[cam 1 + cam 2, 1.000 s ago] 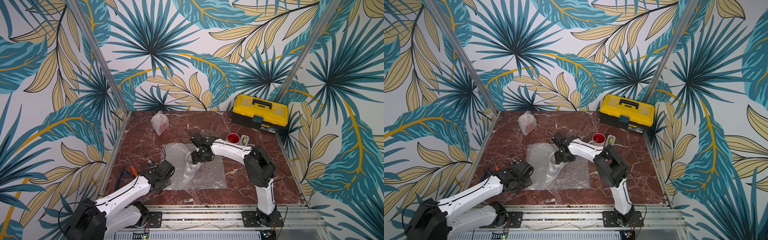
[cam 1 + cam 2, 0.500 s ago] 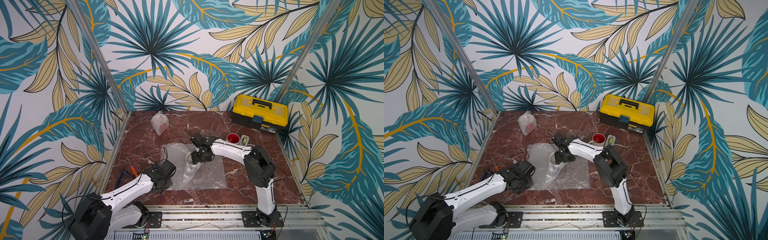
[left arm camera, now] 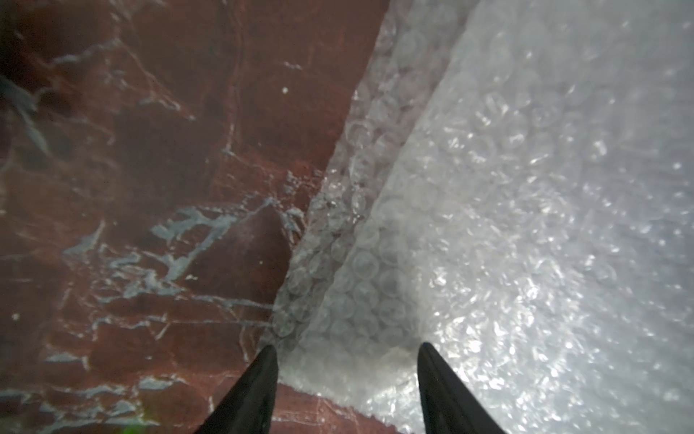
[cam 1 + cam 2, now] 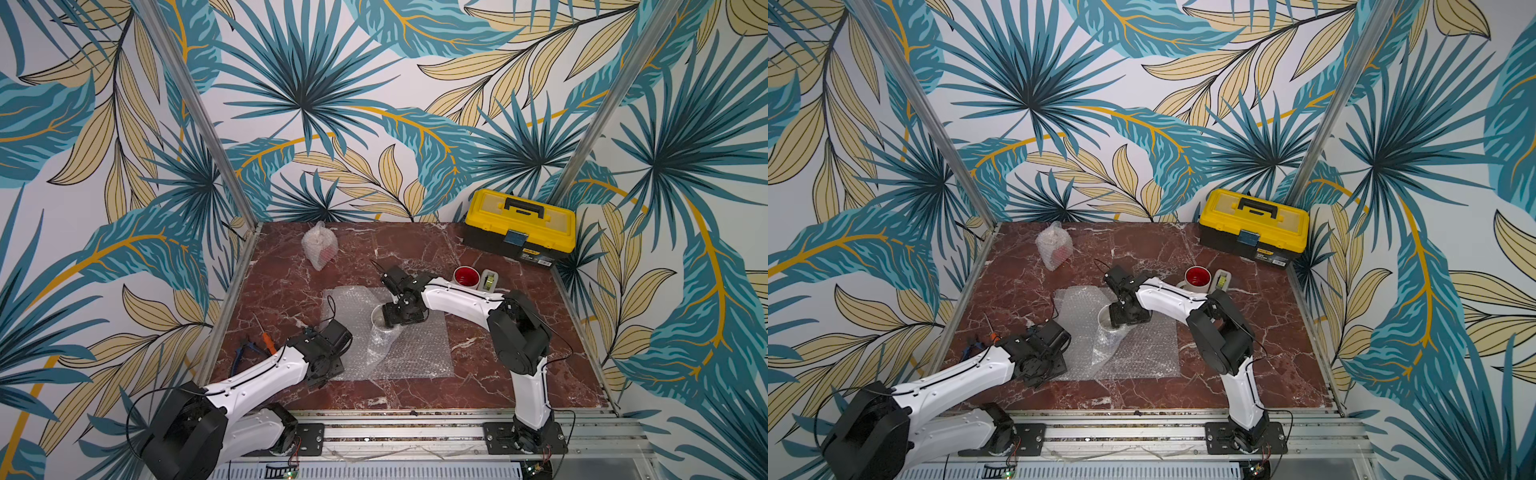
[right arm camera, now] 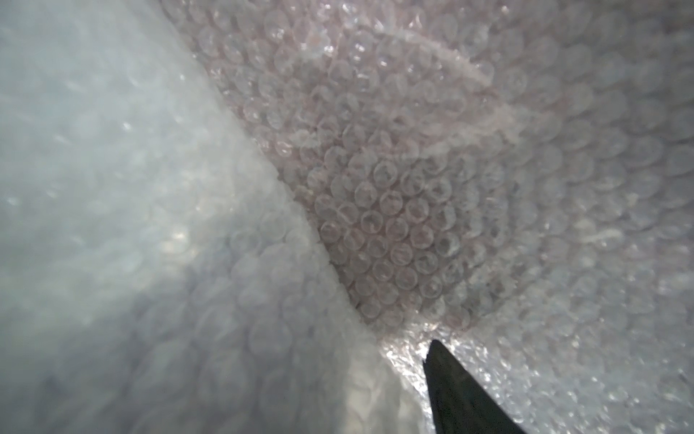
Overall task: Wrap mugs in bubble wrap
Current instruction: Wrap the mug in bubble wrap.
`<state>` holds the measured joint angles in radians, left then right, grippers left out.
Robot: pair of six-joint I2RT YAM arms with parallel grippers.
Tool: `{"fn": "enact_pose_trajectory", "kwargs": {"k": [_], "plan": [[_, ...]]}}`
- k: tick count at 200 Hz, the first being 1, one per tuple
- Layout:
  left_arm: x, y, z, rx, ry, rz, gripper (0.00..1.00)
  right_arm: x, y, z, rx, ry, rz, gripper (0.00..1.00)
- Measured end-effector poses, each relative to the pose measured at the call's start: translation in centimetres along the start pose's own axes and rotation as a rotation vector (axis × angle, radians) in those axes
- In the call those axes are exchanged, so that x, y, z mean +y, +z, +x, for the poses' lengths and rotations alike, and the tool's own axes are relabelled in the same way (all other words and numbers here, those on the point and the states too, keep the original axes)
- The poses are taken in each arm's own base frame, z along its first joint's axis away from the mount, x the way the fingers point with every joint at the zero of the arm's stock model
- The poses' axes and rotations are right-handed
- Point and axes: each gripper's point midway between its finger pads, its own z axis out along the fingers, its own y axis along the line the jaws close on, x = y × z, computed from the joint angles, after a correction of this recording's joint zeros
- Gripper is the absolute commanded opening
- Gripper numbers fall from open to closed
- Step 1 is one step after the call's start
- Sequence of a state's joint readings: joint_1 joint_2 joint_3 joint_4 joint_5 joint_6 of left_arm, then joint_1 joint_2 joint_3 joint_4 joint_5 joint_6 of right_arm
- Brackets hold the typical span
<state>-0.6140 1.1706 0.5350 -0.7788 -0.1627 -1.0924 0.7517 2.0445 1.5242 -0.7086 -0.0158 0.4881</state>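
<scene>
The enclosure has three walls (image 4: 332,104) papered in a teal and yellow leaf print. The work surface (image 4: 498,374) is red-brown marble with white veins. A yellow toolbox (image 4: 519,224) sits at 2 o'clock and an aluminium rail (image 4: 395,432) at 6 o'clock.

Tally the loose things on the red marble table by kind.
Ceramic mugs showing: 2 (white mug with red inside; pale mug, half wrapped)
Clear bubble wrap: 2 (spread sheet; closed bundle)
Yellow plastic toolbox: 1
Grey tape dispenser: 1
Hand tools: 2 (orange screwdriver; blue pliers)
Total: 8

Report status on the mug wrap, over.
Left pincer open over corner of bubble wrap. Right pincer at rim of mug, grip unclear. Wrap folded up against mug's side. Screwdriver lies off the sheet.
</scene>
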Motion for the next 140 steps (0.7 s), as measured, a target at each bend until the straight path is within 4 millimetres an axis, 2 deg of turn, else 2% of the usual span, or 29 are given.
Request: {"fn": "enact_pose_trajectory", "kwargs": {"k": [27, 52, 77, 92, 101, 140], "plan": [[-0.3, 0.3, -0.1, 0.005, 0.008, -0.008, 0.4, 0.1, 0.0, 0.0, 0.002, 0.0, -0.003, 0.7], [-0.7, 0.3, -0.2, 0.007, 0.012, 0.0, 0.35, 0.1, 0.0, 0.0, 0.002, 0.0, -0.003, 0.71], [-0.8, 0.1, -0.3, 0.002, 0.018, 0.01, 0.35, 0.1, 0.0, 0.0, 0.002, 0.0, -0.003, 0.7], [-0.9, -0.1, -0.3, 0.002, 0.021, 0.017, 0.43, 0.1, 0.0, 0.0, 0.002, 0.0, -0.003, 0.7], [-0.9, -0.3, -0.3, 0.004, 0.027, 0.018, 0.45, 0.1, 0.0, 0.0, 0.002, 0.0, -0.003, 0.7], [-1.0, -0.9, -0.4, 0.004, 0.028, 0.022, 0.36, 0.1, 0.0, 0.0, 0.002, 0.0, -0.003, 0.7]]}}
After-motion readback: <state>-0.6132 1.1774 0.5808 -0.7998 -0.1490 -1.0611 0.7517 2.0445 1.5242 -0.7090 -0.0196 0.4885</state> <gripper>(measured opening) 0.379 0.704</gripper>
